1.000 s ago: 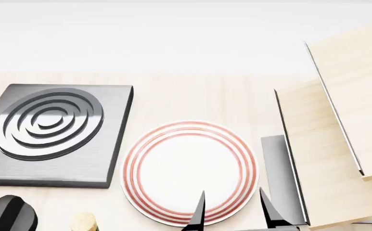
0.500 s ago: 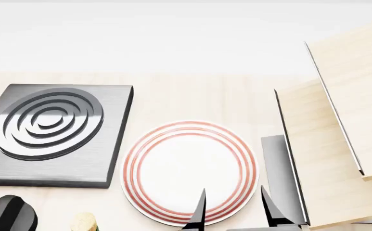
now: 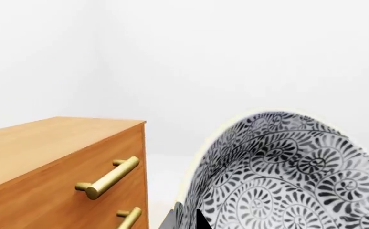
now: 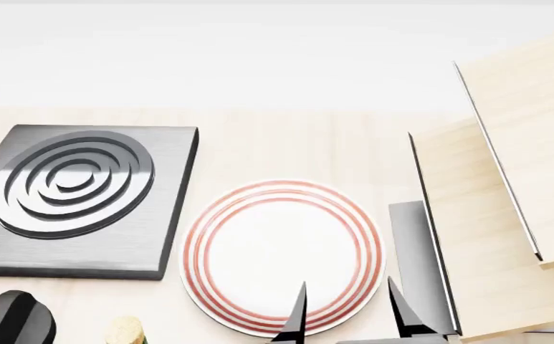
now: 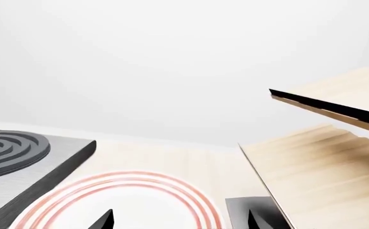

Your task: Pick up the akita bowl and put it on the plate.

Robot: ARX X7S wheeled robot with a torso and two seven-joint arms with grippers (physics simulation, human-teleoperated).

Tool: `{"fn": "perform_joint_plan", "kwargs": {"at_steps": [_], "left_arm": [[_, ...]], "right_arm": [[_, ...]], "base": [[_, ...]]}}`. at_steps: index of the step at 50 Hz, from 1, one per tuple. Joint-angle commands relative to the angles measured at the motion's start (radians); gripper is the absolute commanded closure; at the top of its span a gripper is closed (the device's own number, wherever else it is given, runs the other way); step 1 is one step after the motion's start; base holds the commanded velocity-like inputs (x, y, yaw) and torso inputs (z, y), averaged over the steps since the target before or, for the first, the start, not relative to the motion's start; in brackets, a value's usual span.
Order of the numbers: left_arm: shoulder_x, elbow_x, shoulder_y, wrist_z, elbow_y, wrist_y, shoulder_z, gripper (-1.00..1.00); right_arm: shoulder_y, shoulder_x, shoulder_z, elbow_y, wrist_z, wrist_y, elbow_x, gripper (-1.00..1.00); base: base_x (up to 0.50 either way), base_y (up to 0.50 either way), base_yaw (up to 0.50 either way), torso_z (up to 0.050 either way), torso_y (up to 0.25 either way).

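Pale wood grain covers the bench (image 4: 287, 143), backed by a blank white wall, where the plate (image 4: 282, 256) with its concentric red rings lies flat and bare near the front edge. Just to its left sits the square dark grey stove burner (image 4: 76, 201) with raised rings, close to the plate but not touching it. To the right, light wooden panels (image 4: 506, 215) stand tilted, with a dark grey slab (image 4: 416, 258) between them and the plate. The right claw (image 4: 348, 315) hangs over the plate's near rim, its two dark fingertips spread apart and gripping nothing; the right wrist view shows the same wide gap above the red rings. The akita bowl (image 3: 286, 176) fills the left wrist view, tipped so its grey floral inside faces the camera, and only a sliver of it shows at the far left edge of the head view, above the burner and well apart from the plate. A dark part of the left claw (image 3: 187, 220) shows at the bowl's rim, and it is clenched on the bowl. Beside the bowl stands a wooden drawer cabinet (image 3: 57, 162) with brass handles (image 3: 108, 177).
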State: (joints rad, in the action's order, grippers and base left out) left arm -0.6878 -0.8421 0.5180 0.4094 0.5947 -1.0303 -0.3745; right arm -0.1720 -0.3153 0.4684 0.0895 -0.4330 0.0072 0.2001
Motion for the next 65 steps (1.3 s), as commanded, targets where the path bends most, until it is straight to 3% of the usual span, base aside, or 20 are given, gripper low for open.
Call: {"fn": "perform_joint_plan", "kwargs": {"at_steps": [1, 16, 34, 65], "left_arm": [[0.007, 0.024, 0.140, 0.013, -0.095, -0.001, 0.088, 1.00], [0.027, 0.052, 0.259, 0.005, -0.184, 0.010, 0.176, 1.00], [0.091, 0.118, 0.369, -0.032, -0.280, 0.029, 0.376, 1.00], [0.192, 0.123, 0.450, -0.086, -0.440, 0.066, 0.464, 1.00]], "right_arm": [[-0.003, 0.001, 0.001, -0.017, 0.000, -0.009, 0.003, -1.00], [-0.005, 0.002, 0.006, -0.028, -0.001, -0.014, 0.004, -1.00], [-0.006, 0.001, 0.010, -0.037, -0.003, -0.021, 0.007, -1.00], [-0.011, 0.000, 0.018, -0.051, -0.005, -0.028, 0.012, -1.00]], "base": [[0.00, 0.00, 0.00, 0.000, 0.000], [0.00, 0.00, 0.00, 0.000, 0.001], [0.00, 0.00, 0.00, 0.000, 0.000], [0.00, 0.00, 0.00, 0.000, 0.001]]}}
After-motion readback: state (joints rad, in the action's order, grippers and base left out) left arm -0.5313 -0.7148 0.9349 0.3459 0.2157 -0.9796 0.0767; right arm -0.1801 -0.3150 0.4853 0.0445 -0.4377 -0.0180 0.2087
